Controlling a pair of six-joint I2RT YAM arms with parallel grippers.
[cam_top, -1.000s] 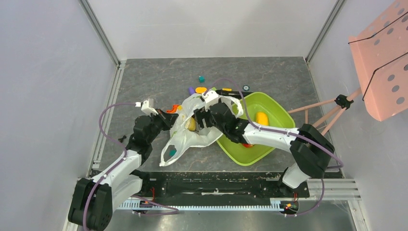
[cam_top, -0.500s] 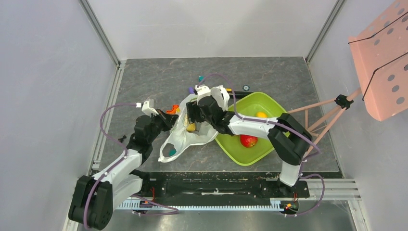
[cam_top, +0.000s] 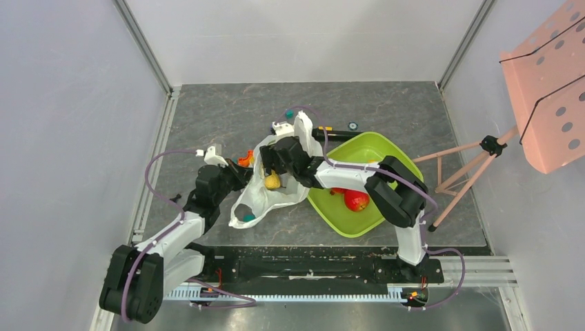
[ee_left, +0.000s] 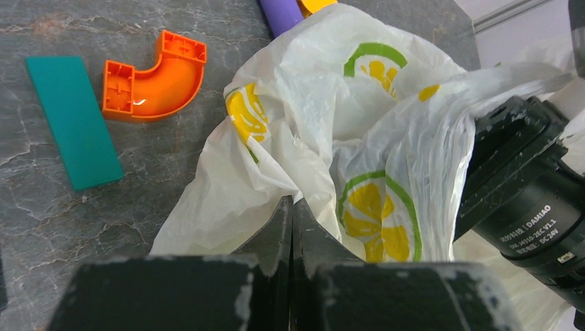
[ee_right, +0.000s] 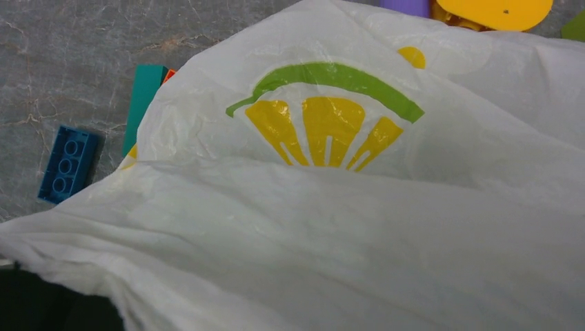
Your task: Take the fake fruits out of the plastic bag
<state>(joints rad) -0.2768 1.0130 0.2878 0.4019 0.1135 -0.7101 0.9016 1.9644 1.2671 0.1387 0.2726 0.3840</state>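
Top external view showed the plastic bag point(cam_top: 279, 197) lying on the counter point(cam_top: 207, 110), just left of a lime-green tray point(cam_top: 390, 146). 1 yellow fruit point(cam_top: 273, 181) sat inside the bag's open mouth, and 2 red fruits point(cam_top: 357, 201) lay in the tray. The left fingers point(cam_top: 241, 174) met the bag's left edge; the right fingers point(cam_top: 270, 165) reached into the bag by the yellow fruit, and they were apart. Left wrist view showed the left fingers point(ee_left: 274, 234) pressed together on a fold of the bag, with an orange curved block point(ee_left: 157, 76) and a teal flat block point(ee_left: 72, 121) on the counter beyond. Right wrist view was filled by the lemon-printed bag, its fingers hidden; a blue brick point(ee_right: 65, 163) lay beside it.
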